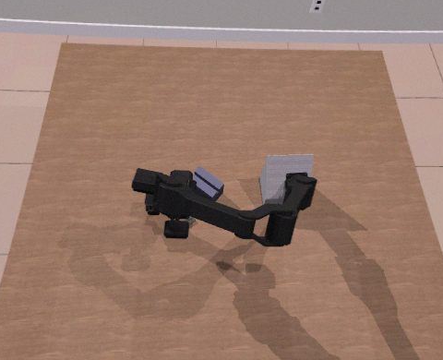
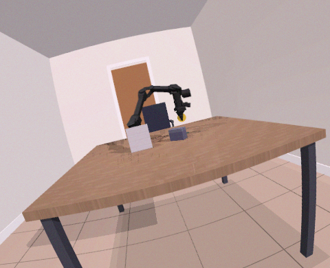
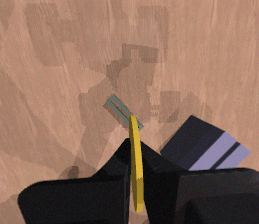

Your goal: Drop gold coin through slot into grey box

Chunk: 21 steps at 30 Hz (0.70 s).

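A robot hand (image 3: 135,192), clamped on an edge-on gold coin (image 3: 135,165), hangs above a wood-grain tabletop (image 2: 227,147) beside the slotted grey box (image 3: 209,145), the green holder (image 3: 123,112) below; tiled floor, pale walls and a brown door (image 2: 130,88) surround.

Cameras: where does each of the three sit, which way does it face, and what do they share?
Top: high above, looking down at the table; the whole arm shows, beside the grey box.
Exterior: off the table's side across from the arm, low, facing the door; the arm arches up, the tool raised with the gold coin.
Wrist: on the tool, looking down; only its dark fingers show, shut on the coin's edge, above the green holder.
Shared: the box appears in all three; the coin in exterior and wrist.
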Tool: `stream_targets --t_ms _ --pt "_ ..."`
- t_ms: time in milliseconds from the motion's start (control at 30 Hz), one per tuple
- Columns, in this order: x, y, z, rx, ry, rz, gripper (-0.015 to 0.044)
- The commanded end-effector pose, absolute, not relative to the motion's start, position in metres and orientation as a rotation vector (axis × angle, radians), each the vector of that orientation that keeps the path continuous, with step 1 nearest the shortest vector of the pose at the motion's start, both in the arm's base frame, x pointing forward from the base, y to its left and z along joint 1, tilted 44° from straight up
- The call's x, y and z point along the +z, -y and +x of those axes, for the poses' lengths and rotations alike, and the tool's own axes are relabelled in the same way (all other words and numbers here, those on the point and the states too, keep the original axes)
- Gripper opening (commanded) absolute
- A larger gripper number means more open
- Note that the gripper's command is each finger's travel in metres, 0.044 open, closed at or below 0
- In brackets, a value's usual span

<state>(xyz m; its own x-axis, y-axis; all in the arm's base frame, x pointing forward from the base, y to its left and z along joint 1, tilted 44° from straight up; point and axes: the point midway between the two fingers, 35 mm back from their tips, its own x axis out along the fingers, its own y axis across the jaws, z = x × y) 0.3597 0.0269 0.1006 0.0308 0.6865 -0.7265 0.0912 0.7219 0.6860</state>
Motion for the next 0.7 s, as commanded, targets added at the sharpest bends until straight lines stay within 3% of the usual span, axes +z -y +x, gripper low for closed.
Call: stream_targets --t_ms 0,667 --pt "0.1003 -0.0263 0.36 0.424 -1.535 0.768 0.0" --pt "0.0989 -0.0244 0.3614 0.026 -1.662 1.156 0.0"
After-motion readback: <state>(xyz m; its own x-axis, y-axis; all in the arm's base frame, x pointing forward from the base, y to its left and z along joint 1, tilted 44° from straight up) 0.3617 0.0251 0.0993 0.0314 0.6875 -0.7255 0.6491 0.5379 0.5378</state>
